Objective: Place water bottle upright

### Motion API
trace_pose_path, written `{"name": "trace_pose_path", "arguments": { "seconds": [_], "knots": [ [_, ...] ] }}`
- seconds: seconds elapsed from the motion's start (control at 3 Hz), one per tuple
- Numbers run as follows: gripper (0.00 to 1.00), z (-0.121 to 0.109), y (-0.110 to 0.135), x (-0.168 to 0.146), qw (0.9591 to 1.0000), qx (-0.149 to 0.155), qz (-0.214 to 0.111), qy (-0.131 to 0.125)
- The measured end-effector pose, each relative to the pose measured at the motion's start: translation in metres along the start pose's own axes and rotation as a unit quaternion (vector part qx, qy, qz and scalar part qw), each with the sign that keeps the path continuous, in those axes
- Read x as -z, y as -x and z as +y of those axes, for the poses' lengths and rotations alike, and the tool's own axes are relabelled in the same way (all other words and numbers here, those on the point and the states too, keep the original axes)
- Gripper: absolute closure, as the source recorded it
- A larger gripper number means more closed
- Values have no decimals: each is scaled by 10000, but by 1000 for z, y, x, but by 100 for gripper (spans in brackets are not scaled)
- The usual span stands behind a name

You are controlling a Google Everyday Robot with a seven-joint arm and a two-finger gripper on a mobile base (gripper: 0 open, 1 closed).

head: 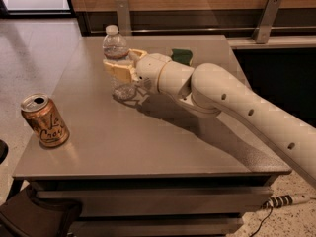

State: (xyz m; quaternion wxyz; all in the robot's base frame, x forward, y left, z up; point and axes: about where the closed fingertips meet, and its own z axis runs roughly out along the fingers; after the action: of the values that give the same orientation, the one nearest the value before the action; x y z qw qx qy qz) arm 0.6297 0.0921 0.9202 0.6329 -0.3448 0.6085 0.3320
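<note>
The water bottle (116, 48) is clear and ribbed with a white cap. It stands upright at the back left of the grey table (148, 142), its base on or just above the tabletop. My gripper (122, 65) reaches in from the right and is shut around the bottle's middle, with one tan finger (116, 70) in front of it and the other behind. The gripper covers the bottle's mid section.
A gold-orange LaCroix can (44, 121) stands upright near the table's front left edge. A green object (181, 57) lies at the back of the table, behind my arm. A wooden wall with metal brackets (266, 19) runs behind the table. A dark chair (34, 218) sits at the lower left.
</note>
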Motion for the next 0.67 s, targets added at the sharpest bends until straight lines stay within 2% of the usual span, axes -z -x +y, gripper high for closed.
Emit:
{"name": "trace_pose_path", "arguments": {
  "seconds": [0.67],
  "knots": [
    [98, 0, -17, 9, 9997, -29, 150, -173]
  ]
}}
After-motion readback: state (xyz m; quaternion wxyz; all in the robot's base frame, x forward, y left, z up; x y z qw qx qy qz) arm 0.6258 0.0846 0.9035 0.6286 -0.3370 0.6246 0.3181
